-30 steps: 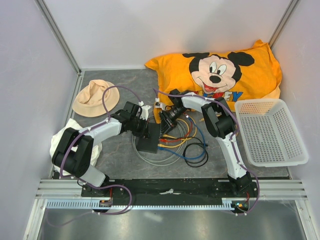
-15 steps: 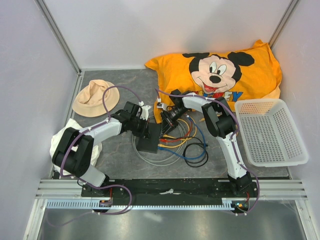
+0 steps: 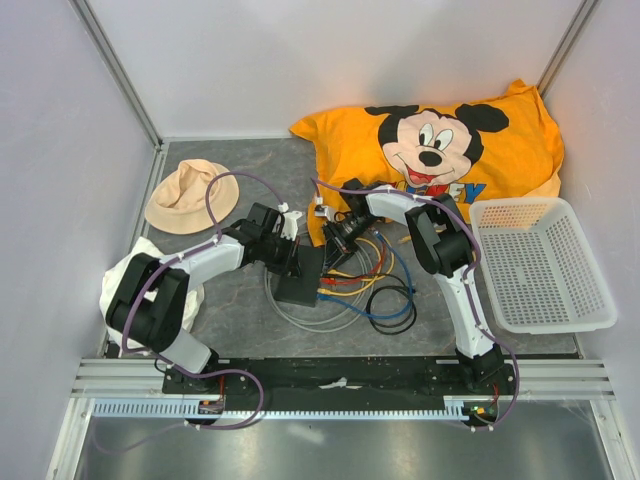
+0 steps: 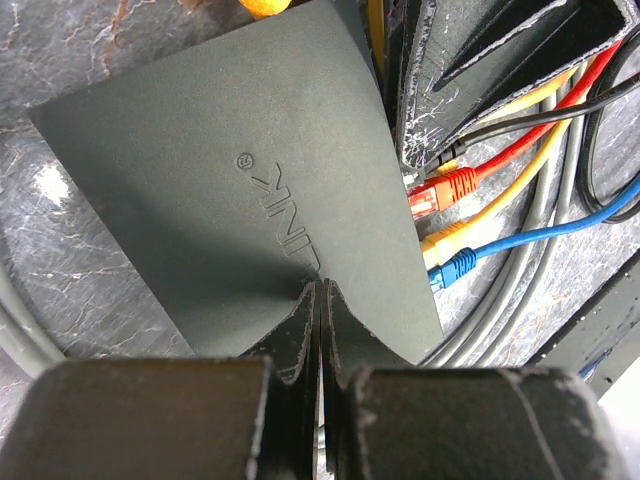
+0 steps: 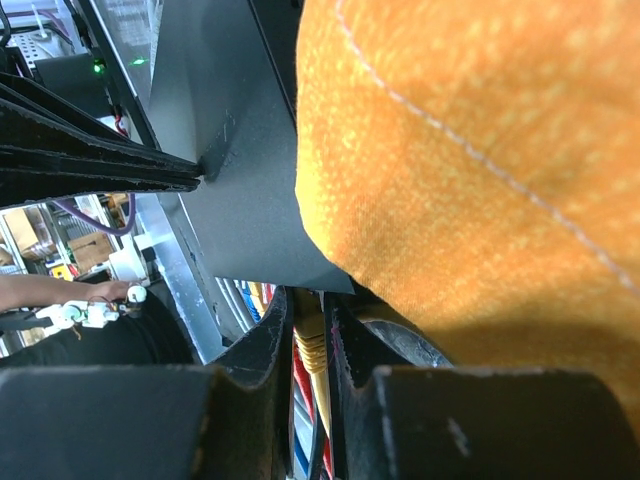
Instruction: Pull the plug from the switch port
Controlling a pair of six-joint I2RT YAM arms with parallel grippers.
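Two wrist views: I read both grips there; overhead hides them.
Left jaws: shut, tips pressing on the switch's flat top.
Right jaws: narrow, gripping a yellow cable (image 5: 311, 352), pillow (image 5: 470, 160) alongside.
Switch: on surface (image 3: 228, 300) between arms, red plug (image 4: 445, 190) at its ports.

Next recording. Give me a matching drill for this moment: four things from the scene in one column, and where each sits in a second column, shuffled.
Things:
1 hat
2 basket
3 switch
4 yellow cable

Places:
A held in the right gripper
B far left part of the table
C touched by the left gripper
D right side of the table

Pairs: 1-B, 2-D, 3-C, 4-A
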